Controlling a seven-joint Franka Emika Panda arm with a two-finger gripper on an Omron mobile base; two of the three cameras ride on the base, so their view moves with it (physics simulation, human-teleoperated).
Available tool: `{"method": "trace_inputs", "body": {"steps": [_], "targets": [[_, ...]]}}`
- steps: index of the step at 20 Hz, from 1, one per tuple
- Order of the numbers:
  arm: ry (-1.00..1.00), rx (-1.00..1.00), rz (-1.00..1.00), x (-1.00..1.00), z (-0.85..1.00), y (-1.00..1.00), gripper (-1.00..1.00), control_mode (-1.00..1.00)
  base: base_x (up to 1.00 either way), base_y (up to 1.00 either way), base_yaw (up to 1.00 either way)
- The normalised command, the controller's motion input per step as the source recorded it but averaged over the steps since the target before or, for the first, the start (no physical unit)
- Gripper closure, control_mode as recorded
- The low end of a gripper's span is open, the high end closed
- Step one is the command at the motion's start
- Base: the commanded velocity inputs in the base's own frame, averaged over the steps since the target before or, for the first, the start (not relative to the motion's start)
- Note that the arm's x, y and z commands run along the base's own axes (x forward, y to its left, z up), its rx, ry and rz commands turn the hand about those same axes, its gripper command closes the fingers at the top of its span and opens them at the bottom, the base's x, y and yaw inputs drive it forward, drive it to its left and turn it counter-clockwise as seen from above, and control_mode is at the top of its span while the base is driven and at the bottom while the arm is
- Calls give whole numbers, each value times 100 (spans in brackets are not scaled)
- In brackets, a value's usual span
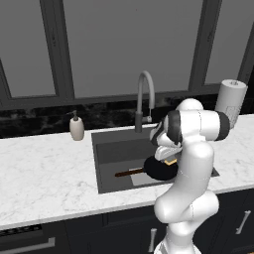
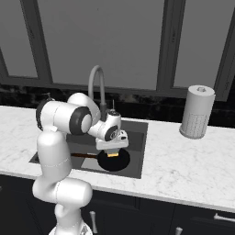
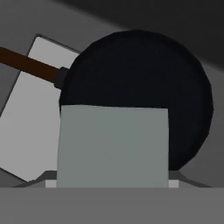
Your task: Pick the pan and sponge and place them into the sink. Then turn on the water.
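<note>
Marble surface (image 1: 44,173) under a dark window, with the sink (image 1: 111,141) cut into it straight ahead of the base. Fingers (image 2: 110,150) down inside the basin – clamped wide across the sponge (image 3: 113,146), grey-green scrub layer facing the hand camera, a sliver of yellow showing beneath the hand in both base views. Directly below and a little beyond: the pan (image 3: 144,70), already lying flat on the sink floor, partly over the lighter square patch. Handle (image 3: 26,63) pointing away to the robot's left, long axis roughly along the front edge of the basin.

Next step, by the look of it – open and let the sponge drop; nothing between it and the pan, so likely to land on or just beside the black disc, inside the sink either way.

Faucet (image 1: 144,94) behind the basin toward the window, arched spout behind the arm's elbow – worth clearing on the way up. Soap dispenser (image 1: 76,128) well off to the left, paper towel roll (image 1: 230,101) off to the right, neither in the way.
</note>
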Motion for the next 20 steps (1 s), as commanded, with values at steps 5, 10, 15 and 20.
{"method": "trace_inputs", "body": {"steps": [5,10,15,20], "targets": [[0,0,0,33,-22,0,100,-100,0,0,0],[0,0,0,29,-36,0,100,-100,0,0,0],[0,0,0,30,-49,0,100,-100,0,0,0],[0,0,0,2,-39,0,100,-100,0,0,0]]}}
